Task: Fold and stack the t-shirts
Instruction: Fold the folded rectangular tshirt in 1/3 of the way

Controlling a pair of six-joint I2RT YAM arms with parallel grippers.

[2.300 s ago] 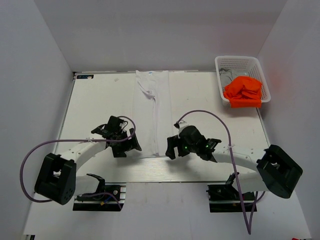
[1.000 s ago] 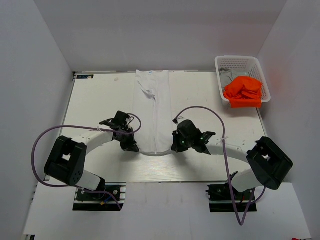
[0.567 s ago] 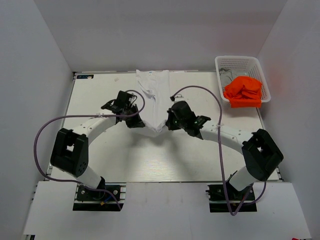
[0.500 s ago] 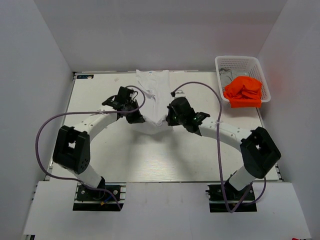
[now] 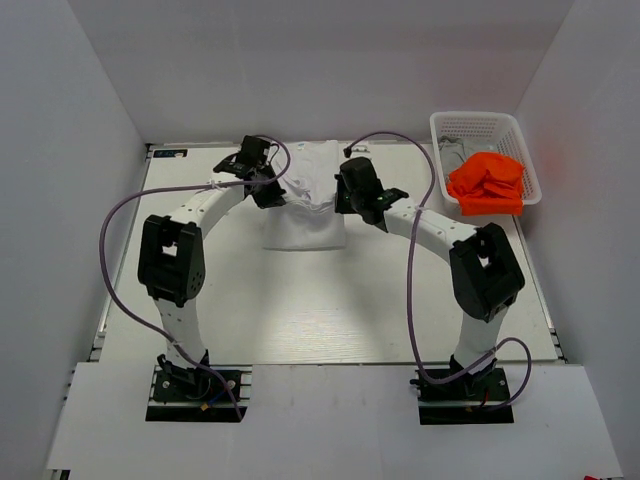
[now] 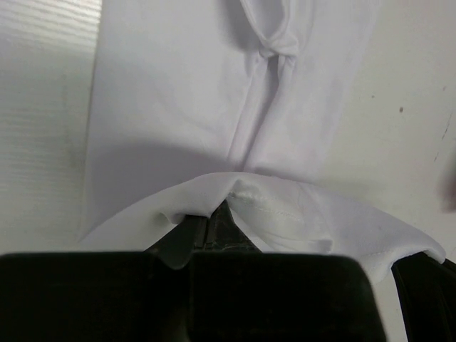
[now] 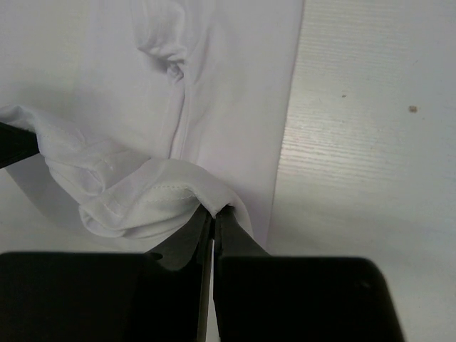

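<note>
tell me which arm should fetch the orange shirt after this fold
Probably right. The right claw is nearer the basket holding the orange shirt; the left claw sits across the white shirt from it. Both are shut on that shirt's hem.

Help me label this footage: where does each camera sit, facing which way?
Top external: above and behind the robot, looking down on the table; left arm and right arm show whole.
Left wrist: on the left arm, looking past the left gripper, shut on the white t-shirt.
Right wrist: likewise past the right gripper, shut on that shirt.
Shared: all three show the white t-shirt.
</note>
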